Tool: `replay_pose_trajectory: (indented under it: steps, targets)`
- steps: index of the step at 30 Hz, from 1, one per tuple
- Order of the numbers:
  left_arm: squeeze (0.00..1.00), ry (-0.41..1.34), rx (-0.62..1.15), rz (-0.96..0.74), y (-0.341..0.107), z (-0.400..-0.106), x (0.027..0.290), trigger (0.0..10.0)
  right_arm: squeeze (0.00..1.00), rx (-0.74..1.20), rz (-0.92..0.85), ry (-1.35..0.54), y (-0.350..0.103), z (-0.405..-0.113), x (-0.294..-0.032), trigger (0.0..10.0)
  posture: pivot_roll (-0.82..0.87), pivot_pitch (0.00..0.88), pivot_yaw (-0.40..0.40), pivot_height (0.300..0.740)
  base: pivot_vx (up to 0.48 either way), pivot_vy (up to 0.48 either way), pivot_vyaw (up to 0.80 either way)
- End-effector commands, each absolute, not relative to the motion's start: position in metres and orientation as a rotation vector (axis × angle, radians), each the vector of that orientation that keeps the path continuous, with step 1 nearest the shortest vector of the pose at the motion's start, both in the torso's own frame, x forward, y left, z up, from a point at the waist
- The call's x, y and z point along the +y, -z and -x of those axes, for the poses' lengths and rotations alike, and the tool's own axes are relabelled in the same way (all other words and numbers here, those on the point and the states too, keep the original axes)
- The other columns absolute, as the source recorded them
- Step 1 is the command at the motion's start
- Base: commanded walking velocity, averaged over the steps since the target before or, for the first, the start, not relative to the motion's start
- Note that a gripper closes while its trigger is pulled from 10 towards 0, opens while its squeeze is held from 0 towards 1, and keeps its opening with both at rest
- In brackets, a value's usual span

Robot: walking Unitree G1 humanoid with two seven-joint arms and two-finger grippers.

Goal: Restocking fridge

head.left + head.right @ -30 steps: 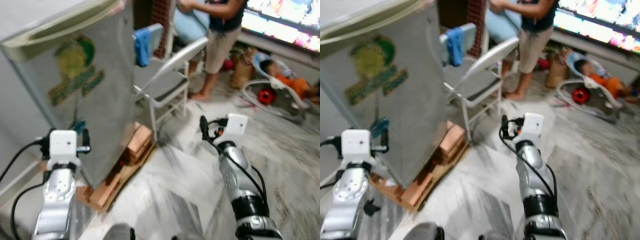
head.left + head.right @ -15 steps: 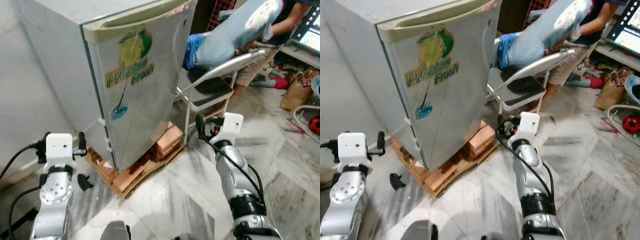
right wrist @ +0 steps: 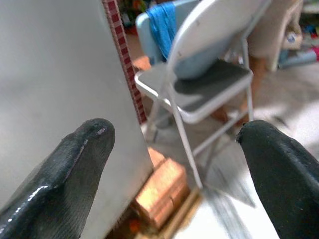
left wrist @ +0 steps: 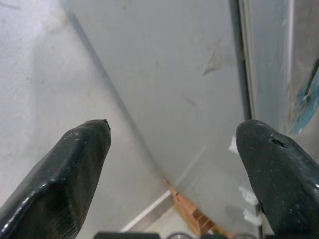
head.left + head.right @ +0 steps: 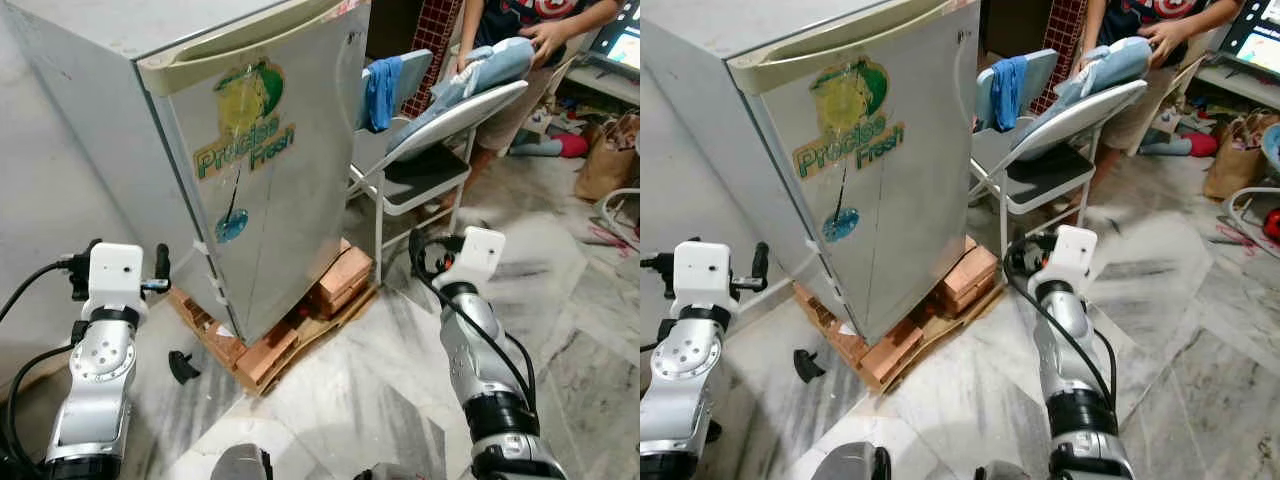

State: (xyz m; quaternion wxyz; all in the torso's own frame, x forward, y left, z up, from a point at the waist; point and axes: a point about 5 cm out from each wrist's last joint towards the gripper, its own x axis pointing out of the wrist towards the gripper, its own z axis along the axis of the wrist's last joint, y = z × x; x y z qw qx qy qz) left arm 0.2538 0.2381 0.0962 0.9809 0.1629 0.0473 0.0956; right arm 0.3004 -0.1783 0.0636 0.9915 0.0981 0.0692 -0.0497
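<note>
the closed fridge (image 5: 255,160) stands on bricks (image 5: 300,320) ahead, a folding chair (image 5: 430,150) beside it. the left end effector (image 4: 174,164) and right end effector (image 3: 174,159) hover released, holding nothing, near the fridge.

Both head eyes look down at the closed silver fridge (image 5: 250,170); wrist views look close along it toward its brick base (image 3: 162,199).

Fridge (image 5: 260,170) stands front-left, door shut, on bricks (image 5: 300,320) over the floor (image 5: 380,370). Folding chair (image 5: 430,150) just right of it — cloth (image 5: 382,90) draped over another chair back behind. Person (image 5: 520,50) behind the chair, far right. Left hand (image 4: 174,164) faces the fridge's side wall; right hand (image 3: 174,159) faces the gap between fridge and chair — both apart from the fridge.
</note>
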Motion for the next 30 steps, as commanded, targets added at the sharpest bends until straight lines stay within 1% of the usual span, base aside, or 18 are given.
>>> replay_pose_trajectory:
  steps: [1, 4, 10, 11, 16, 20, 24, 30]
  targets:
    - [0.0, -0.187, 0.093, -0.328, -0.096, -0.252, 0.237, 10.0, 0.0, 0.116, -0.194, 0.125, -0.068, -0.299, -0.184, 10.0, 0.04, 0.0, 0.027, 0.74, 0.0, 0.0, 0.0]
    - [0.0, -0.169, 0.11, -0.313, -0.088, -0.253, 0.231, 10.0, 0.0, 0.115, -0.173, 0.109, -0.067, -0.293, -0.182, 10.0, 0.03, 0.0, 0.024, 0.74, 0.0, 0.0, 0.0]
    - [0.0, -0.149, 0.102, -0.297, -0.094, -0.256, 0.226, 10.0, 0.0, 0.111, -0.161, 0.104, -0.069, -0.288, -0.182, 10.0, 0.02, 0.008, 0.012, 0.74, 0.0, 0.0, 0.76]
    - [0.0, -0.142, 0.104, -0.292, -0.094, -0.257, 0.225, 10.0, 0.0, 0.113, -0.152, 0.101, -0.069, -0.287, -0.183, 10.0, 0.02, 0.014, 0.009, 0.74, 0.0, 0.255, 0.0]
    - [0.0, -0.119, 0.105, -0.295, -0.093, -0.259, 0.224, 10.0, 0.0, 0.136, -0.166, 0.119, -0.063, -0.287, -0.186, 10.0, 0.03, 0.016, -0.009, 0.74, 0.0, 0.417, 0.0]
    - [0.0, -0.146, 0.099, -0.286, -0.096, -0.26, 0.23, 10.0, 0.0, 0.122, -0.146, 0.08, -0.07, -0.292, -0.178, 10.0, 0.04, 0.011, -0.027, 0.74, 0.0, 0.48, 0.0]
    - [0.0, -0.146, 0.096, -0.286, -0.096, -0.259, 0.23, 10.0, 0.0, 0.137, -0.159, 0.076, -0.07, -0.295, -0.175, 10.0, 0.04, 0.013, -0.037, 0.74, 0.0, 0.48, 0.0]
    - [0.0, -0.136, 0.099, -0.266, -0.095, -0.255, 0.226, 10.0, 0.0, 0.138, -0.15, 0.067, -0.071, -0.297, -0.177, 10.0, 0.05, 0.019, -0.052, 0.74, 0.0, 0.48, -0.75]
